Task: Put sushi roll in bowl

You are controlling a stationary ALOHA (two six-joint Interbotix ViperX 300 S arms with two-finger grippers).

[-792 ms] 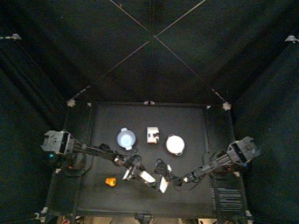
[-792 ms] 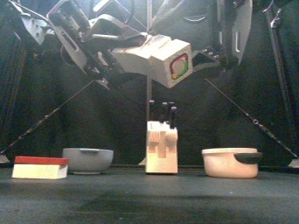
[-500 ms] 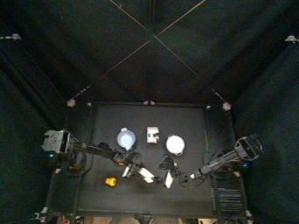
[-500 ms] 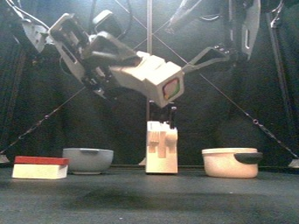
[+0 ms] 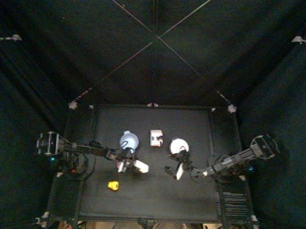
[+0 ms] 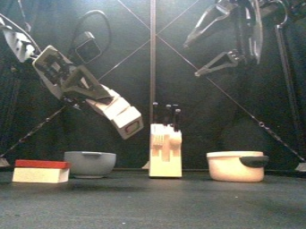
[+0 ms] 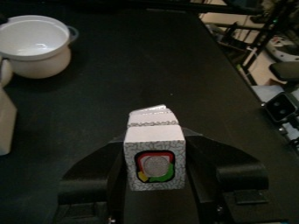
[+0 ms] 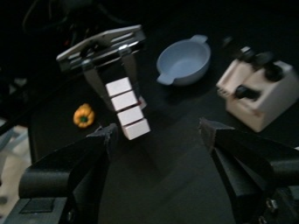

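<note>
The sushi roll (image 7: 153, 147) is a white block with a red, green and yellow centre on its end face. My left gripper (image 7: 155, 168) is shut on it. In the front view the sushi roll (image 6: 122, 115) hangs tilted in the air, above and slightly right of the grey bowl (image 6: 89, 163). From above, the left gripper (image 5: 132, 165) sits just in front of the bowl (image 5: 128, 140). My right gripper (image 8: 160, 140) stands open with nothing between its jaws, facing the roll (image 8: 128, 111) from a short way off, at the table's right-middle (image 5: 182, 167).
A knife block (image 6: 165, 150) stands mid-table between the bowl and a white pot (image 6: 235, 165). A red and white block (image 6: 39, 171) lies at the front left. A small orange thing (image 5: 114, 185) lies near the front edge.
The right gripper has drawn back to the right. The left gripper has carried the roll left and lower, toward the bowl.
</note>
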